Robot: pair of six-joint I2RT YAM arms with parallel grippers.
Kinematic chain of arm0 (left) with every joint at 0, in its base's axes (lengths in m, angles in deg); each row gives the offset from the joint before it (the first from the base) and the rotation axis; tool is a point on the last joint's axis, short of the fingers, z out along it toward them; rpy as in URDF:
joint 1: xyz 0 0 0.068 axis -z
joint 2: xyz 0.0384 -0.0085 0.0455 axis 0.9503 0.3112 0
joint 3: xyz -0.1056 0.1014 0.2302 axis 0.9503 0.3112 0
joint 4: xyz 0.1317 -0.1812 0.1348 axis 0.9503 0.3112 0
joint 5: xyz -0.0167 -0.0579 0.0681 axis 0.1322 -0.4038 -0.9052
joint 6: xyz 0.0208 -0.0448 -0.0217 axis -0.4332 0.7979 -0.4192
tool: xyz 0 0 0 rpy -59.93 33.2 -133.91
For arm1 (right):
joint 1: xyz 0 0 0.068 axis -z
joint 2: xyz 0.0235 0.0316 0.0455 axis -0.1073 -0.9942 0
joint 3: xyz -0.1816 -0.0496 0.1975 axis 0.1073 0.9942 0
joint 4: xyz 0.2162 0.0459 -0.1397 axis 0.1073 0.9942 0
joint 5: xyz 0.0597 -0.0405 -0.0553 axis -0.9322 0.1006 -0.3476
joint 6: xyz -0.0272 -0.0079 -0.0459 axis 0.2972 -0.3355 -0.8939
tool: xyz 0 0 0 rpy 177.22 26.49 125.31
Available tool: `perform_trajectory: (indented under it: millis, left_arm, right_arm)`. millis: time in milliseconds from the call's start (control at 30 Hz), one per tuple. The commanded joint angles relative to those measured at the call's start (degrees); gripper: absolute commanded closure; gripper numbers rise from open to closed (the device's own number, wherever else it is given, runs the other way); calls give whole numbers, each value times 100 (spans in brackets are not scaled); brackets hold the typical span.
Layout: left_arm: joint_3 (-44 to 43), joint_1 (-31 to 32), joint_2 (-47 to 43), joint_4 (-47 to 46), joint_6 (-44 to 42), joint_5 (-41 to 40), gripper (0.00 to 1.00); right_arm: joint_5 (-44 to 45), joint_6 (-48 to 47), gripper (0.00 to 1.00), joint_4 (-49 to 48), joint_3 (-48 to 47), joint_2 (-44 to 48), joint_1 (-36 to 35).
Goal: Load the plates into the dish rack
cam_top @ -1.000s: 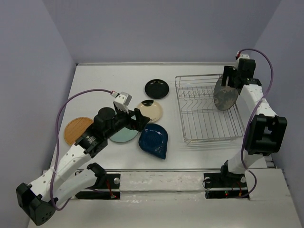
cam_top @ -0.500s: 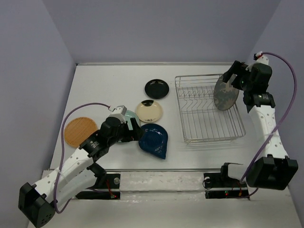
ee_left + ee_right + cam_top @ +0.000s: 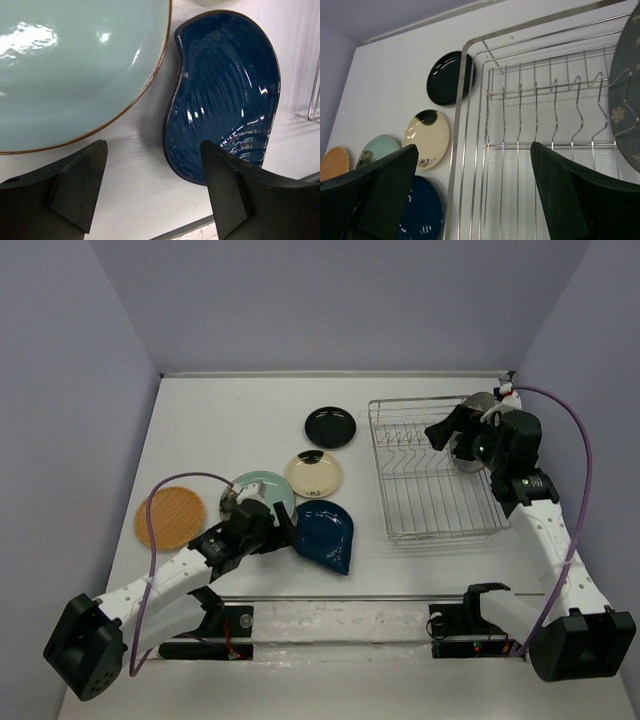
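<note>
The wire dish rack (image 3: 440,502) stands at the right. The grey speckled plate (image 3: 467,458) stands upright in its far right slot, also in the right wrist view (image 3: 625,100). My right gripper (image 3: 443,433) is open and empty above the rack (image 3: 535,125), just left of that plate. My left gripper (image 3: 287,528) is open and empty, low over the table between the pale teal plate (image 3: 262,490) (image 3: 75,65) and the dark blue teardrop plate (image 3: 325,535) (image 3: 225,95). The black plate (image 3: 330,427), cream plate (image 3: 315,472) and orange plate (image 3: 168,517) lie flat on the table.
The table's near edge strip (image 3: 190,227) shows at the bottom right of the left wrist view. The right wrist view shows the black (image 3: 451,77), cream (image 3: 427,137), teal (image 3: 377,150), orange (image 3: 332,162) and blue (image 3: 422,215) plates left of the rack. Walls enclose the table.
My right gripper has left the grey plate standing in the rack and swung up and left over the rack. My left arm has dropped low toward the near edge, between the teal and blue plates.
</note>
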Motion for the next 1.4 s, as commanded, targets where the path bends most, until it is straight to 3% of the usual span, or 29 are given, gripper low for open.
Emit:
perform_trajectory:
  millis: [0, 67, 267, 400, 500, 567, 733, 933, 1133, 1167, 1367]
  left_arm:
    - [255, 24, -488, -158, 603, -729, 15]
    - [396, 15, -918, 43, 1296, -1000, 14]
    - [493, -116, -1966, 1149, 2211, -1732, 13]
    - [870, -616, -2317, 1310, 2459, -1495, 13]
    - [854, -1205, -2468, 1222, 2189, -1460, 15]
    - [827, -1643, -2268, 1143, 1994, -1267, 15]
    - [792, -1839, -2020, 1117, 1897, -1371, 18]
    - [818, -2550, -1372, 476, 1510, -1161, 27]
    - [1168, -2815, -922, -552, 1475, -775, 36]
    - [1213, -2841, -869, -640, 1492, -704, 42]
    - [1398, -2955, -851, -1063, 1317, -695, 49]
  right_arm:
    - [-235, 68, 0, -493, 64, 1, -378]
    - [-296, 16, 0, -493, 82, -16, -465]
    - [-419, -2, 0, -545, 135, -8, -668]
    - [-507, 24, 0, -581, 161, -43, -721]
    - [-595, 15, 0, -581, 179, -34, -774]
    - [-665, 15, 0, -563, 170, -52, -826]
    - [-745, 15, 0, -581, 187, -96, -879]
    - [-947, 95, 0, -713, 258, -87, -879]
    - [-1009, 121, 1, -712, 293, -52, -984]
    - [-1009, 112, 1, -721, 284, -43, -985]
    - [-1017, 156, 1, -677, 214, 54, -985]
